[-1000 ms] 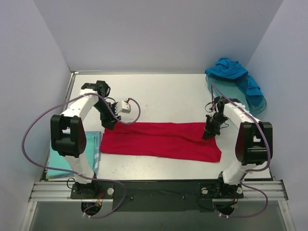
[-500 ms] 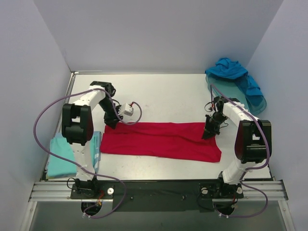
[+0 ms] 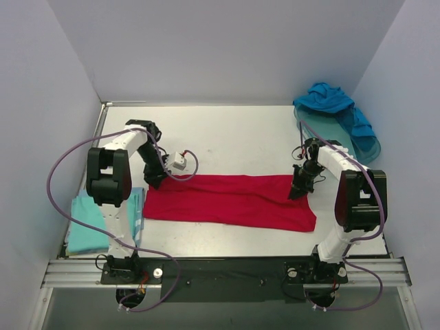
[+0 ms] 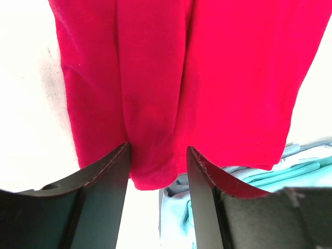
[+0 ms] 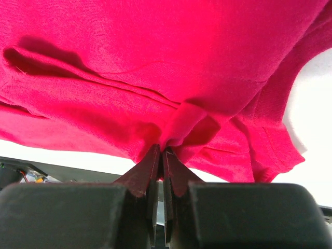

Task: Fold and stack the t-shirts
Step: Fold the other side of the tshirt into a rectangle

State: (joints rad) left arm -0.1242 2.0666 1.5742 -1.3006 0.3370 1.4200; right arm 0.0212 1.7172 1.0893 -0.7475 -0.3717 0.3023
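**Now the left arm has reached the red shirt's free end**

Over the last second the left end effector [image 4: 158, 150] has come down toward the tabletop and narrowed its jaws partway. They are still spread, straddling the short 9 o'clock hem of the bright red cloth t-shirt [image 3: 230, 201] without pinching it. The wrist view shows the hem's rounded fold lying in the gap between the two dark fingers.

The right end effector [image 5: 162, 150] has not moved. Its jaws stay pressed together on a raised pleat of the red cloth near the shirt's 3 o'clock end.

The red shirt itself is unchanged, lying as a long band across the middle of the white tabletop [image 3: 234, 134], from 9 to 3 o'clock. The left arm's move has uncovered more of the pale aqua t-shirt [image 3: 89, 223], which lies flat at 8 o'clock, just beside the red hem. The bright blue t-shirt [image 3: 326, 100] is still heaped at 1 o'clock, draped over the translucent teal plastic tray [image 3: 368, 141].

For the task, this looks like the set-up for the next fold. One end is already held, and the other needs the left jaws to finish closing. Because the aqua cloth sits so near the hem, there is a risk of catching it too.
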